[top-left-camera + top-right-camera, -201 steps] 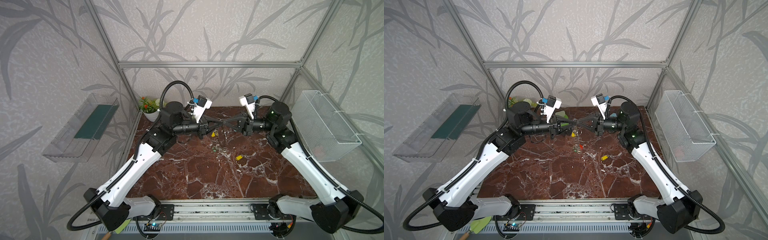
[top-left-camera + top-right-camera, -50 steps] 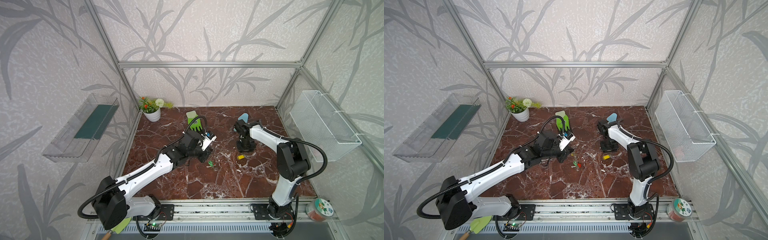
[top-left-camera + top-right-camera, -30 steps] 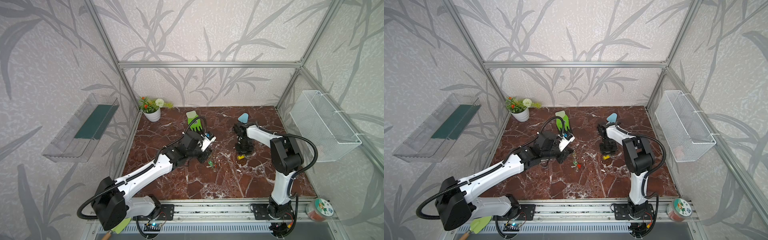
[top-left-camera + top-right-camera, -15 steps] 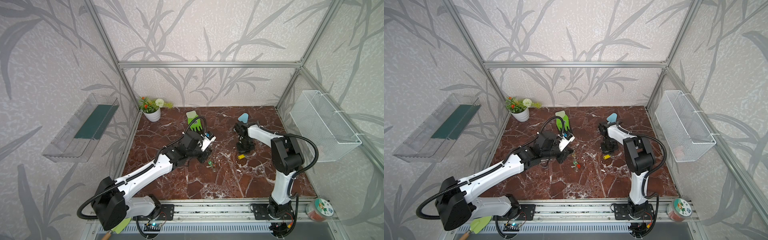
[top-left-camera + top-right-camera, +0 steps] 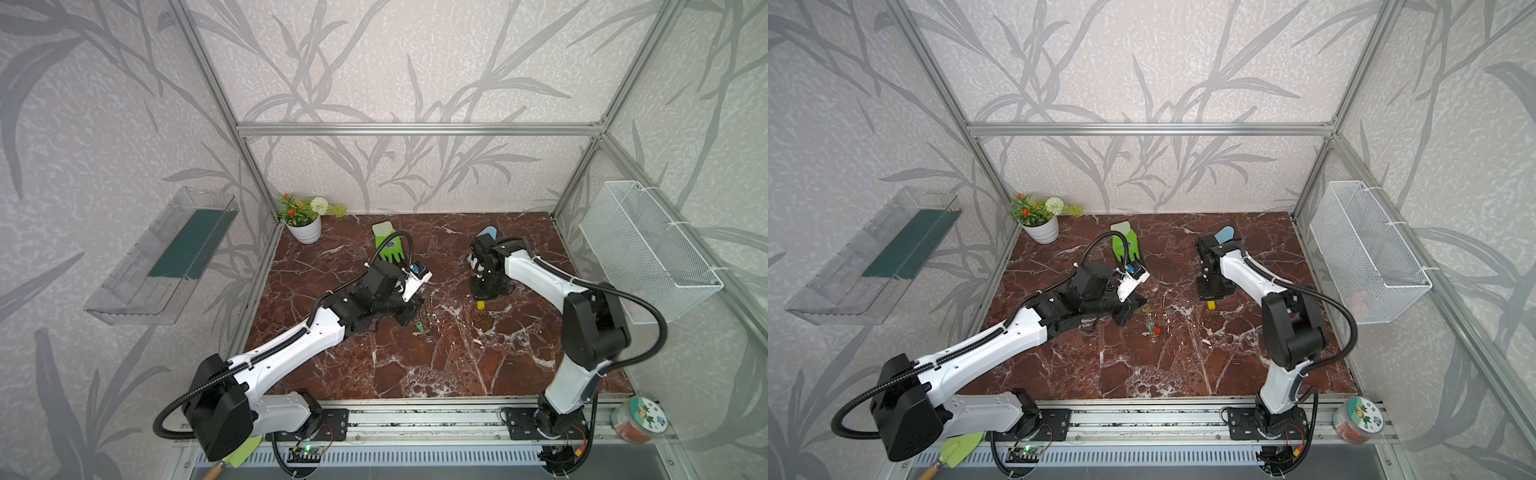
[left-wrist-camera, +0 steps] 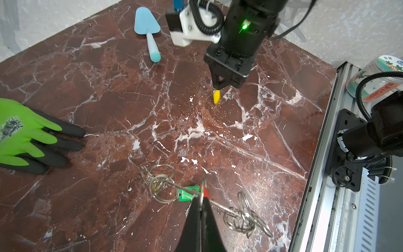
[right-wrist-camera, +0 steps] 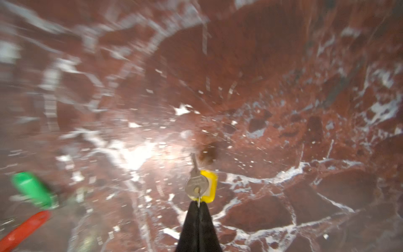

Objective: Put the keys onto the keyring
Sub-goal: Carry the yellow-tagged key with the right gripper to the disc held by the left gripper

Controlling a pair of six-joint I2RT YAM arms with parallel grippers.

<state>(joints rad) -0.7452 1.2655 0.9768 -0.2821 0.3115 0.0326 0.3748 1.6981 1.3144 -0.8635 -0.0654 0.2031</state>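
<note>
My left claw (image 6: pixel 201 197), clenched tight, nips what looks like the thin metal rim of the keyring (image 6: pixel 157 182) low over the red marble tabletop (image 6: pixel 109 87). The ring's fringe of small wire loops spills to either side of my fingertips, and a green tag (image 6: pixel 186 194) and a red tag (image 6: pixel 206 193) sit right against the pinch. Whether the ring rests on the marble or hangs just clear of it, I cannot tell. Opposite, my right claw (image 7: pixel 198 204) is clenched too, gripping the little wire loop of the yellow-tagged key (image 7: pixel 196 185). The key's silver blade points away from my fingers, with its yellow tag behind it. In both top views the keyring lies near the middle of the table, just beside my left claw. The yellow-tagged key sits at the tip of my right claw, farther back and to the right, apart from the ring. A green-and-black glove (image 6: pixel 19 133) lies flat on the marble behind my left claw, and a blue trowel (image 6: pixel 146 23) lies near the back wall by my right arm.
</note>
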